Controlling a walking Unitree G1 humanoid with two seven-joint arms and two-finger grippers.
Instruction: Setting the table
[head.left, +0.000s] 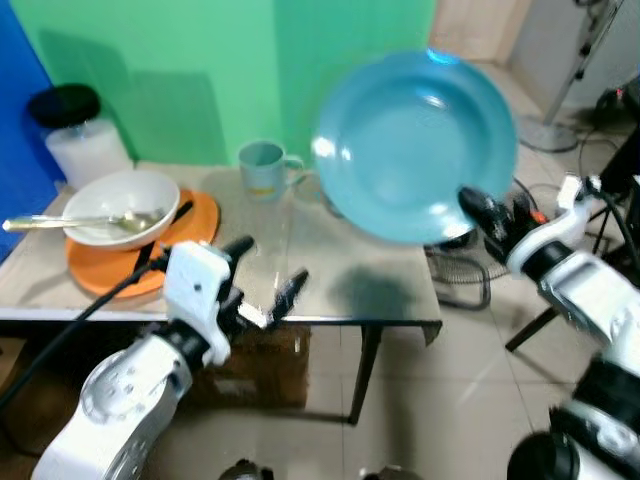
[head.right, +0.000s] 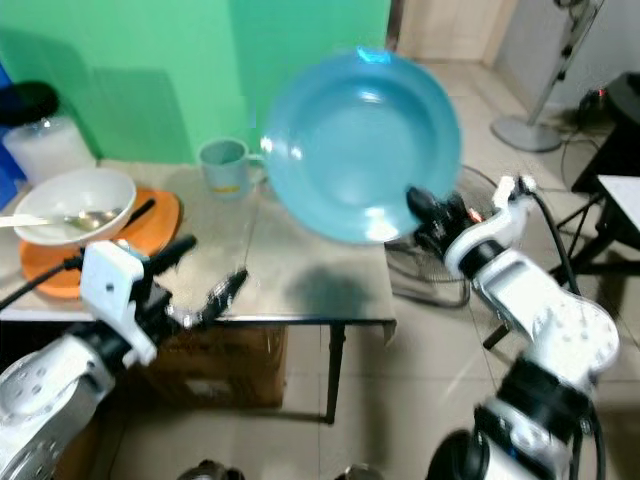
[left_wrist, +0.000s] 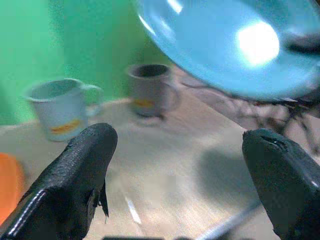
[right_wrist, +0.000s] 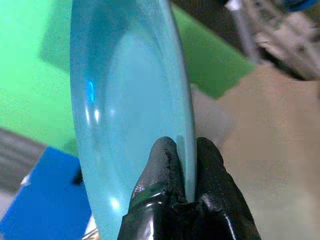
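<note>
A large light-blue plate (head.left: 415, 145) hangs tilted above the right end of the table (head.left: 330, 260), its hollow face toward me. My right gripper (head.left: 478, 208) is shut on the plate's lower right rim; the right wrist view shows both black fingers (right_wrist: 170, 165) pinching that rim (right_wrist: 182, 125). My left gripper (head.left: 268, 280) stands open over the table's front edge with nothing between its fingers (left_wrist: 80, 170). Further back on the table stand a pale mug (head.left: 262, 167) and a second mug (left_wrist: 150, 90).
A white bowl (head.left: 120, 205) with a spoon (head.left: 60, 223) rests on an orange plate (head.left: 195, 215) at the table's left. A white jar with a black lid (head.left: 80, 135) stands behind. A floor fan (head.left: 460, 265) and chair legs are right of the table; a cardboard box (head.left: 260, 365) sits underneath.
</note>
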